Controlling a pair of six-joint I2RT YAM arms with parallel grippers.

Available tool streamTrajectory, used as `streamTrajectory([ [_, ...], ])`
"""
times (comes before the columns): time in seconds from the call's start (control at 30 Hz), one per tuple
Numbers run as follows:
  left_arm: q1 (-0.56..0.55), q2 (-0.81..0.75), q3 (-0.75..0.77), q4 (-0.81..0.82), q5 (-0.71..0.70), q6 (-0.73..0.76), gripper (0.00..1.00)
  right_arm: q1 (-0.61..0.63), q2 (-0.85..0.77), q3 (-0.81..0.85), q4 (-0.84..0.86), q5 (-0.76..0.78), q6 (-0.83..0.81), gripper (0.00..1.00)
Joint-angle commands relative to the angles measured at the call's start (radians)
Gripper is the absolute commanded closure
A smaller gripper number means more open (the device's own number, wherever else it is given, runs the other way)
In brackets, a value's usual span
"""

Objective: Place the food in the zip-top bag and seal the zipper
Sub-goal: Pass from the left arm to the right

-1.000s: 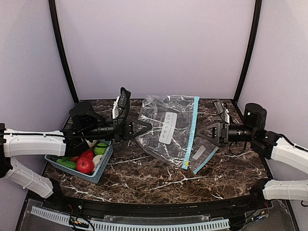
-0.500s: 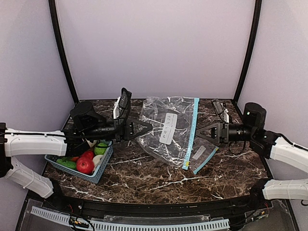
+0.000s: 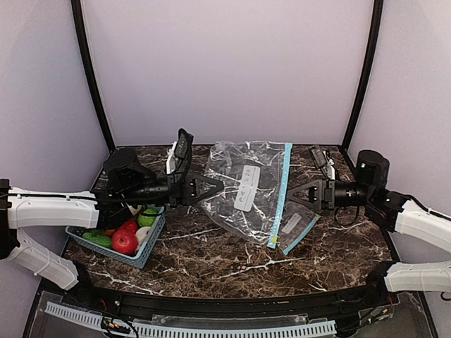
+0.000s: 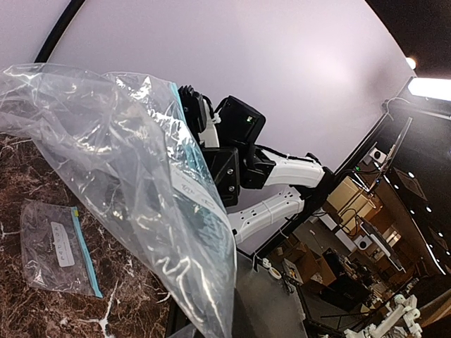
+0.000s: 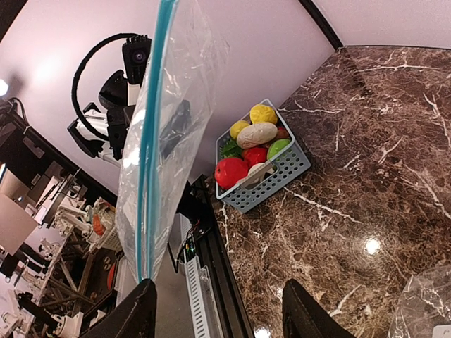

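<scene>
The clear zip-top bag (image 3: 243, 190) with a teal zipper (image 3: 283, 184) hangs tilted above the table's middle. My left gripper (image 3: 210, 186) is shut on its left edge; in the left wrist view the bag (image 4: 141, 197) covers the fingers. My right gripper (image 3: 290, 193) stands open just right of the zipper. In the right wrist view the zipper (image 5: 150, 141) ends just above one of the fingers (image 5: 134, 313), untouched by the jaws. The food (image 3: 125, 241), red, green, yellow and cream pieces (image 5: 255, 135), lies in the teal basket (image 3: 146, 252).
A second, smaller zip-top bag (image 3: 294, 227) lies flat on the marble under the right gripper. The basket (image 5: 278, 179) sits at the front left beneath the left arm. Black frame posts stand at the back corners.
The left gripper has stayed still with the bag edge. The right gripper has stayed in place, its jaws barely narrower.
</scene>
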Motion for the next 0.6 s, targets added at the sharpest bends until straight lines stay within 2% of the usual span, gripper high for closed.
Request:
streamTrajectory([
  [0.0,-0.001,0.005,0.004,0.037,0.021,-0.006,0.99,0.007,0.006,0.020,0.044,-0.020,0.007,0.41],
  [0.57,-0.001,0.040,0.008,0.073,0.039,-0.025,0.99,0.008,0.032,0.022,0.081,-0.042,0.014,0.45],
])
